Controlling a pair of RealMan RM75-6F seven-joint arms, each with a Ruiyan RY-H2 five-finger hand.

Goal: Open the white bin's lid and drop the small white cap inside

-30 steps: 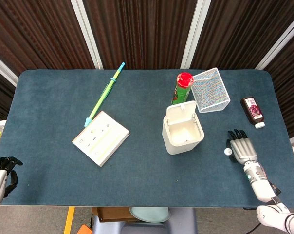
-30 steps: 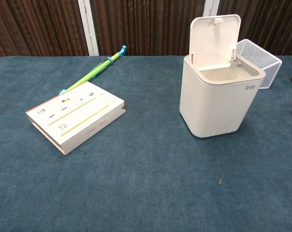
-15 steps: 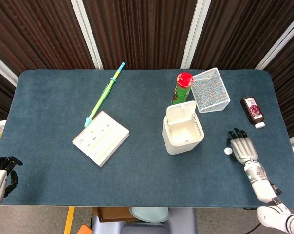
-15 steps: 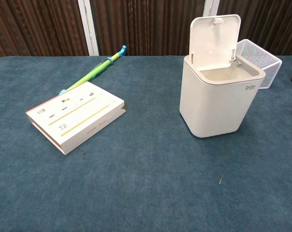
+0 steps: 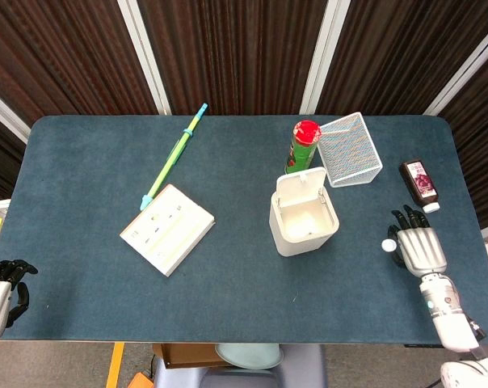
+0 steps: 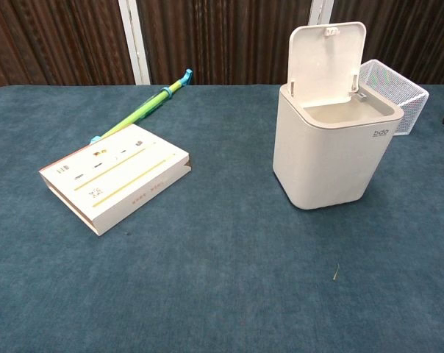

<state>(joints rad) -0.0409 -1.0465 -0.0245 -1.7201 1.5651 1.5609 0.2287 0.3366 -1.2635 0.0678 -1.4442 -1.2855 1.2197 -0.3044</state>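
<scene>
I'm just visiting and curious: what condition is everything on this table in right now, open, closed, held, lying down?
white bin: lid up, open.
small white cap: at the right hand's thumb, apparently held.
right hand: beside the bin, over the table.
left hand: over the table's corner, holding nothing.
mesh basket: tipped over.
green can: upright, capped.

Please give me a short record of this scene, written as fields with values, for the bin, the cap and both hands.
bin: white bin upright near table centre
lid: lid open, standing up at the back
cap: small white cap at the thumb side of the right hand; whether pinched or only touching, cannot tell
right hand: right hand to the right of the bin, fingers pointing away from the robot
left hand: left hand over the table's near left corner, fingers curled, holding nothing
</scene>
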